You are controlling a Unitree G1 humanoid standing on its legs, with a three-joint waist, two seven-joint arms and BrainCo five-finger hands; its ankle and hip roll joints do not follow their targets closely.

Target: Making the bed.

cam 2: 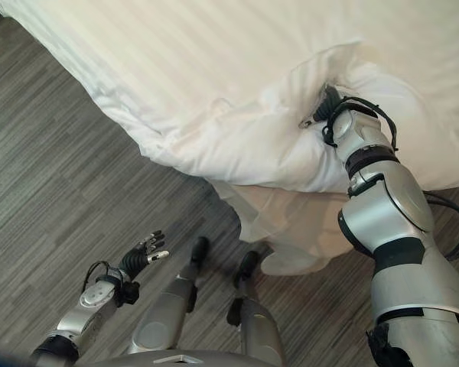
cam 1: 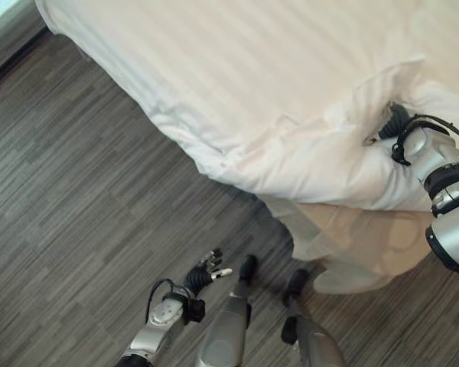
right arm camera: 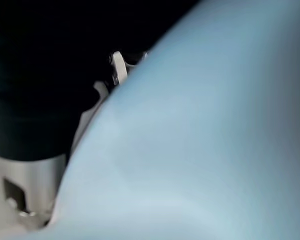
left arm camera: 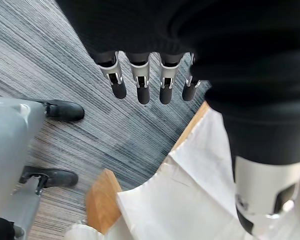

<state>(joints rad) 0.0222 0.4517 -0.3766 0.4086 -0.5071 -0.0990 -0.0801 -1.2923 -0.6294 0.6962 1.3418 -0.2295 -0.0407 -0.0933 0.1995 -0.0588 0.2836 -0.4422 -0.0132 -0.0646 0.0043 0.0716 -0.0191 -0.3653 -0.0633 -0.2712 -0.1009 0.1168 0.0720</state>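
Observation:
A white duvet (cam 1: 237,76) covers the bed, and its near corner is bunched into a raised fold (cam 2: 321,69). My right hand (cam 1: 395,122) is pushed into that fold at the bed's corner, where the cloth (right arm camera: 215,150) lies right across it. My left hand (cam 1: 203,274) hangs low over the floor, away from the bed. It is open and empty, and its fingers (left arm camera: 142,85) are straight.
Below the duvet's corner a white sheet (cam 1: 352,245) hangs down to the floor over a wooden bed frame (left arm camera: 102,200). Grey plank flooring (cam 1: 76,191) runs along the bed's near side. A wall base (cam 1: 8,38) shows at the far left.

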